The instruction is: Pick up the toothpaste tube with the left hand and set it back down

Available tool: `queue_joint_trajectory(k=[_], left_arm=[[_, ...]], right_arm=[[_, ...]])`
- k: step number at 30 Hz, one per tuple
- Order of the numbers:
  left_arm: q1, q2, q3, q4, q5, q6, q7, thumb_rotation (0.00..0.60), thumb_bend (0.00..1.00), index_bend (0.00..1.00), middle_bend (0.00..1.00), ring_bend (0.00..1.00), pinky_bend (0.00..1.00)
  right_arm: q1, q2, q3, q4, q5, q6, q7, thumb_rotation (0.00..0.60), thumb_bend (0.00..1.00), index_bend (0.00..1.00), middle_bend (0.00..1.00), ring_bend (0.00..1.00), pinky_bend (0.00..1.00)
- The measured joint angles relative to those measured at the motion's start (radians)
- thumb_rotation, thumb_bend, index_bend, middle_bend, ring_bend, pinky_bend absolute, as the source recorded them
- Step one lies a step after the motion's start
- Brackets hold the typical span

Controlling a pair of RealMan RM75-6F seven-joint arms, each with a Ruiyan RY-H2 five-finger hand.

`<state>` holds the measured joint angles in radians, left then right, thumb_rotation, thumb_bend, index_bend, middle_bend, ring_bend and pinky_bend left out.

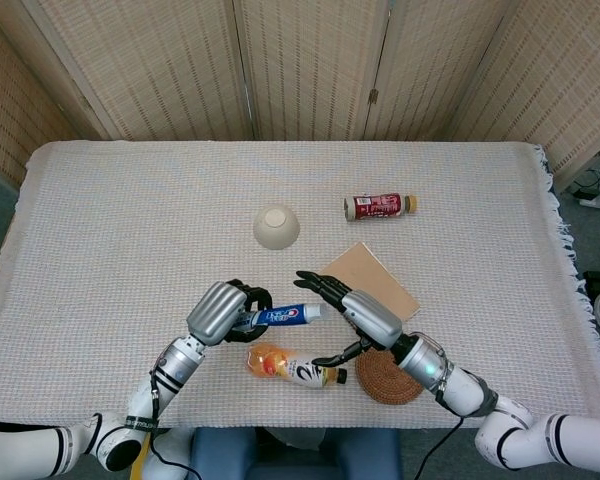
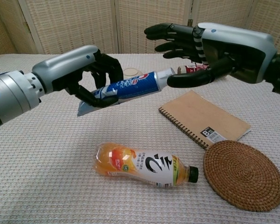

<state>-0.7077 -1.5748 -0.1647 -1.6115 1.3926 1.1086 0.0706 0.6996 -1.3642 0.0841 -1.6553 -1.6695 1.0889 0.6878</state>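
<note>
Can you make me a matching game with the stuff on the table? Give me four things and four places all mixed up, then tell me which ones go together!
Things:
1. toothpaste tube
2. orange drink bottle
3. bowl
4. woven coaster

Places:
A. upside down on the cloth, far from the robot
B. lying on its side on the cloth, cap toward the coaster
C. flat on the cloth, just in front of the notebook
D. up in the air, held by the left hand

Pairs: 1-D, 2-B, 3-A, 4-C
</note>
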Motion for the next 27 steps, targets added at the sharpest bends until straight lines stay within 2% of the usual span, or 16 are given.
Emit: queue_joint_trajectory(k=[13, 27], left_arm=[[-0.004, -0.026, -0.02, -0.011, 0.005, 0.013, -0.037, 0.6, 0.74, 0.73, 0.81, 0.71, 0.48], [-0.004, -0.063, -0.031, 0.035, 0.056, 0.06, -0.119, 0.6, 0.74, 0.73, 0.81, 0.71, 0.5]], right_arm=[[0.035, -0.074, 0.014, 0.05, -0.006, 0.04, 0.1, 0.4, 0.1, 0.0, 0.0, 0.0, 0.0], [0.07, -0.13, 0.019, 0.104, -0.009, 0.061, 0.186, 0.398, 0.1, 0.0, 0.0, 0.0, 0.0]])
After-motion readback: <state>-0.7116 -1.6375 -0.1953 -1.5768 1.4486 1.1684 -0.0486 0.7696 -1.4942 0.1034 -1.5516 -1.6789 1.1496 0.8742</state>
